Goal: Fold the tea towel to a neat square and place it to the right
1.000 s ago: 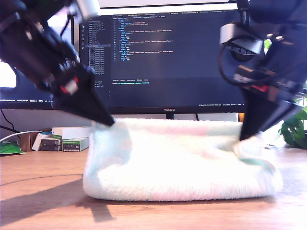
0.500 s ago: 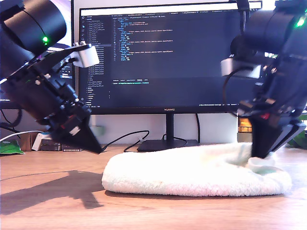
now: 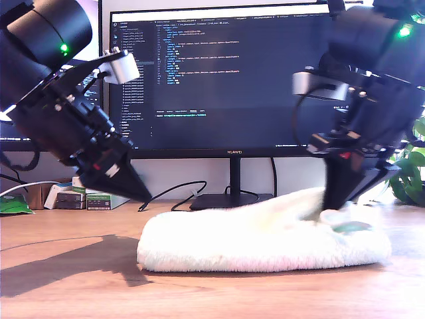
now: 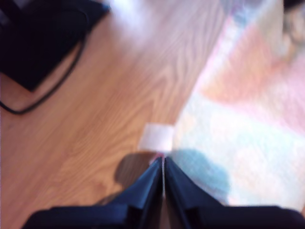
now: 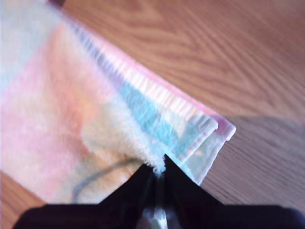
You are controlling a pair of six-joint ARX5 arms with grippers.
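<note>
My first hand lifted clear, empty, pinched closed, my second hand pinching tea towel.

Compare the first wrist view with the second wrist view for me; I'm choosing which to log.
Only the first shows a small pale tag at the tea towel's edge, a black cable, and my first end effector over bare wood. Only the second shows my second end effector pinching a towel corner. Both share the tea towel and wooden table.

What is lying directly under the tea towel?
The tea towel lies folded on the wooden table. Bare wood shows all around it, and in the second wrist view its stacked layers rest on that wood. Anything beneath the towel's middle is covered and cannot be seen.
</note>
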